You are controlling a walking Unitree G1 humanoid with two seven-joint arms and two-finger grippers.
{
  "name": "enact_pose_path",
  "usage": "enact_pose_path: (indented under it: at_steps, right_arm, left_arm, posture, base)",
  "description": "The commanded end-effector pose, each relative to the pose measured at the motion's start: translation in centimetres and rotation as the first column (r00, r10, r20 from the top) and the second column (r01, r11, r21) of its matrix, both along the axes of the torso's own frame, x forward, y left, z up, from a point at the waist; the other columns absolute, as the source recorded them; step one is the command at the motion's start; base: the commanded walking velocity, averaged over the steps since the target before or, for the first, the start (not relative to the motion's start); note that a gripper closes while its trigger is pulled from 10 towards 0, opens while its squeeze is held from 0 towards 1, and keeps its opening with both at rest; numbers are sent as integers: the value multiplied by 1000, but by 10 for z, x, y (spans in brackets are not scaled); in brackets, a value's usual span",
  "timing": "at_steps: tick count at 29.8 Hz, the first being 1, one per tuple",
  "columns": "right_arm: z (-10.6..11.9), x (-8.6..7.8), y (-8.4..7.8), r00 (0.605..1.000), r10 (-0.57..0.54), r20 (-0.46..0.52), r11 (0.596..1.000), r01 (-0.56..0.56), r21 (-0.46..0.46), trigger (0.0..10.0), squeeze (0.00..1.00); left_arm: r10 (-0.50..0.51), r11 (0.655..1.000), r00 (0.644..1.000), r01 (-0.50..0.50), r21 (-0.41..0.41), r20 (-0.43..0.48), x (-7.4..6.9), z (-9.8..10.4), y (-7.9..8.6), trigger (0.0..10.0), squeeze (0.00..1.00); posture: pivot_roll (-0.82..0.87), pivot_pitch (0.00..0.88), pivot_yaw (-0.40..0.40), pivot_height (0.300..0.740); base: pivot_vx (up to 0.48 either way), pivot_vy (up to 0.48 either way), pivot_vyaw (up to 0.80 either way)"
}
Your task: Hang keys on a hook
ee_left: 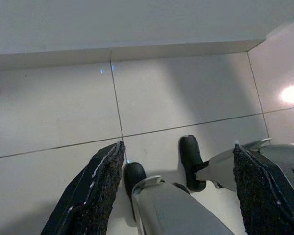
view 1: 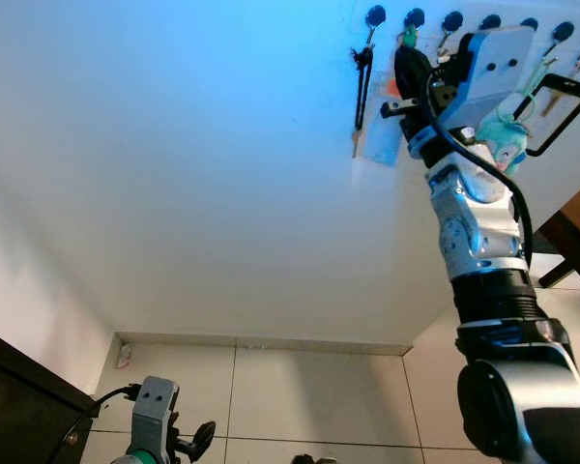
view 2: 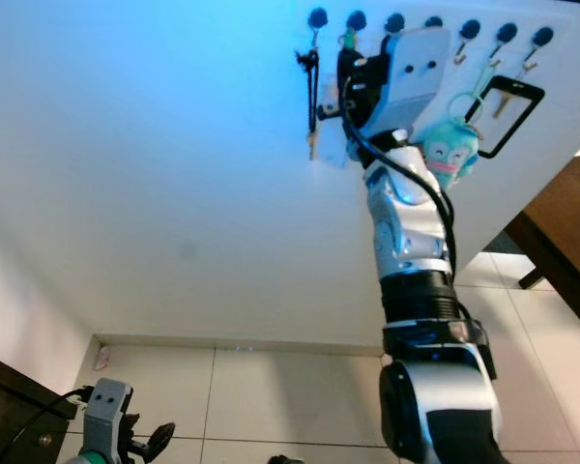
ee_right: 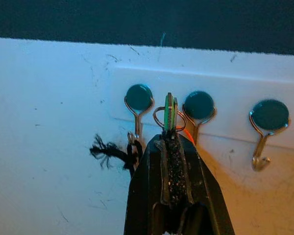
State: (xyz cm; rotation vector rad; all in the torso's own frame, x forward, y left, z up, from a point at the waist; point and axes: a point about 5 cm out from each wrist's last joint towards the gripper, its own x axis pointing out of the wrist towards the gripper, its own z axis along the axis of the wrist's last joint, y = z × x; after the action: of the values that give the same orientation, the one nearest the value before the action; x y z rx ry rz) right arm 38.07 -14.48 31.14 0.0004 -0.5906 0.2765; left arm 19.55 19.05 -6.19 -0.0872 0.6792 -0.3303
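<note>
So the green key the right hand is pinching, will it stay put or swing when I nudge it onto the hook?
The green key looks thin and rigid, clamped edge-on in the right hand, so it should hold its angle. Its wire ring hangs loose and may pivot. Once released it will probably swing from the hook.

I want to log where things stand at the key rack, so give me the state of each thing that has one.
right hand: raised to the rack, shut on the keys
keys: pinched upright, ring between two hooks, not on one yet
leftmost hook: holds a black frayed cord
hook at far right of the wrist view: bare
blue plush charm: hanging on the rack
left hand: low over the floor tiles, open
</note>
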Motion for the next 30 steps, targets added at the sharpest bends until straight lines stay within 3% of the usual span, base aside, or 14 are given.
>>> enact_pose_path:
  at_steps: [1,10,20,30]
  right_arm:
    - [-1,1,3,1000,15,-9,1000,-15,-1,10000,0]
    - [2,4,4,1000,8,-10,1000,-8,-10,10000,0]
    - [-9,12,-4,992,-73,-104,996,66,-65,10000,0]
    - [-23,15,4,983,-29,-181,991,5,-135,10000,0]
  left_arm:
    - [3,1000,1000,-3,0,-26,-8,-5,-1,10000,0]
    - [-12,1000,1000,12,5,-27,-9,-5,-2,10000,0]
    - [-26,1000,1000,26,10,-17,-6,-4,-2,10000,0]
    - [-57,998,998,56,19,24,6,3,-5,10000,0]
  posture:
    - [91,70,-2,740]
    - [94,73,4,740]
    - [94,73,12,740]
    - [92,72,15,740]
  base:
    - [0,0,0]
    - [0,0,0]
    - [0,0,0]
    - [0,0,0]
